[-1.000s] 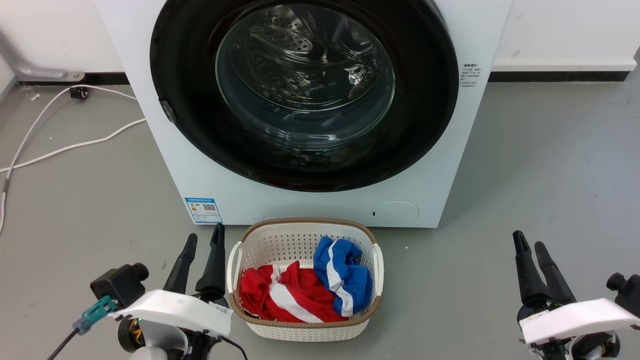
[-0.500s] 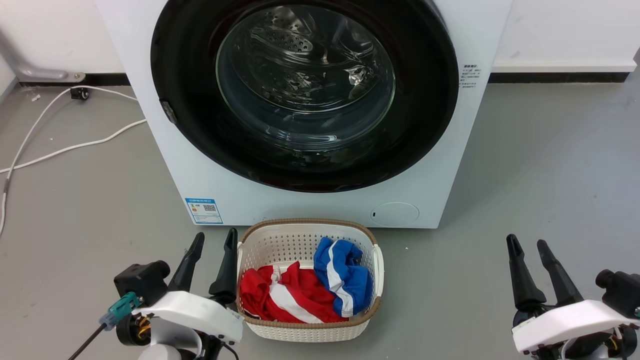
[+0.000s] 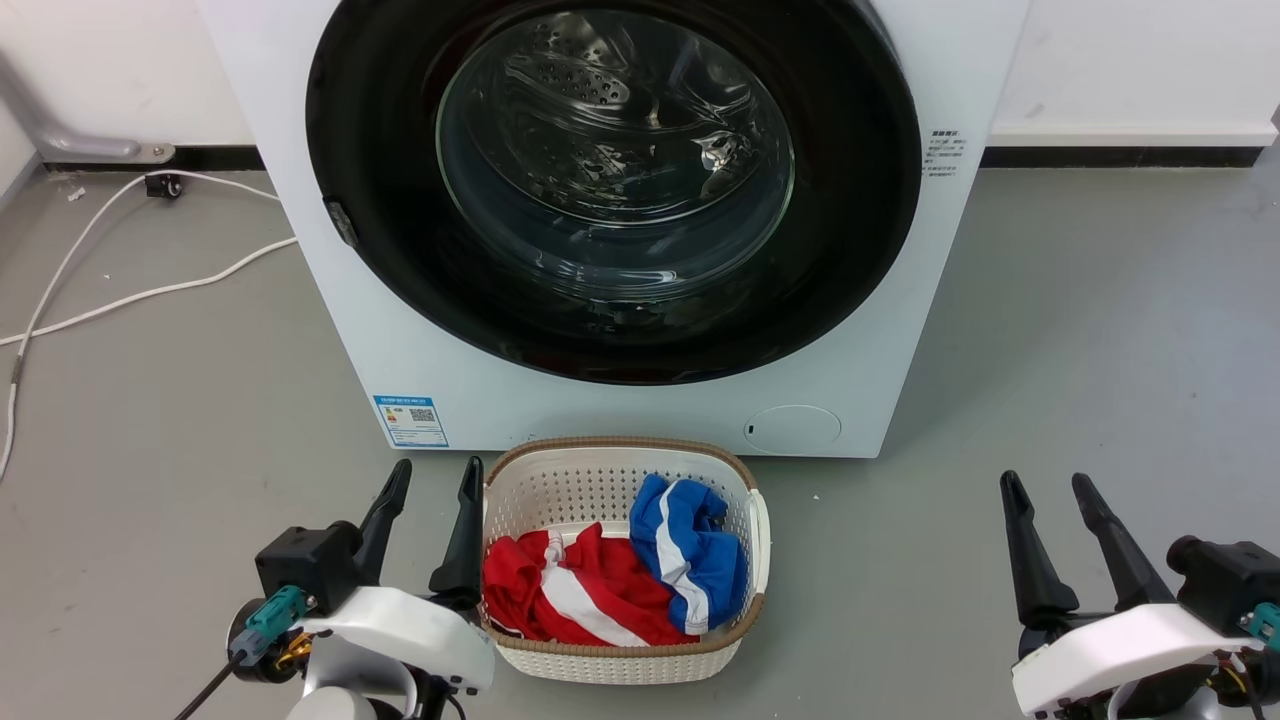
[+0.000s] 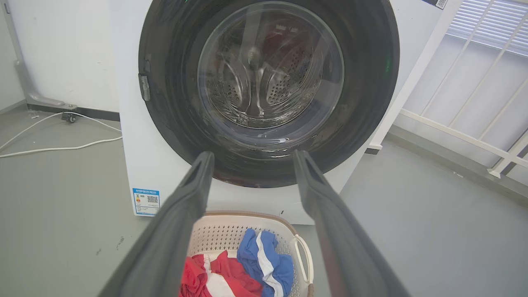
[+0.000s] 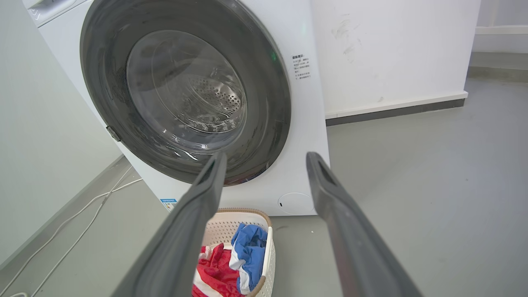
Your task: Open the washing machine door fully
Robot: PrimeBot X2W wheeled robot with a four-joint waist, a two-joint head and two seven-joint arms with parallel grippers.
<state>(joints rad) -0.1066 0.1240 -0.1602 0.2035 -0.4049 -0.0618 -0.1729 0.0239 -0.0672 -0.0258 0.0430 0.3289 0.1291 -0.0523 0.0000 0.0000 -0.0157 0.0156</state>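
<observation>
- Left gripper [image 3: 437, 468], two long dark fingers on a pale forearm, hovers low with its fingers spread and nothing between them. It is just beside the left rim of the white perforated plastic laundry basket [image 3: 620, 443].
- Right gripper [image 3: 1045, 482] is likewise spread and empty, well apart from the basket's right side over the grey floor [image 3: 1100, 330].
- The large round glossy black washing machine door [image 3: 615, 180], with its clear bulging glass centre, appears shut against the front of the big white boxy washing machine [image 3: 430, 350], above the basket.
- A small grey tab [image 3: 340, 222] on the door's left rim looks like the place to pull; the left gripper is on that side.
- Opening has likely not begun: both grippers look readied for a reach.
- The basket, holding red and blue clothes, stands at the machine's foot, probably awaiting loading.
</observation>
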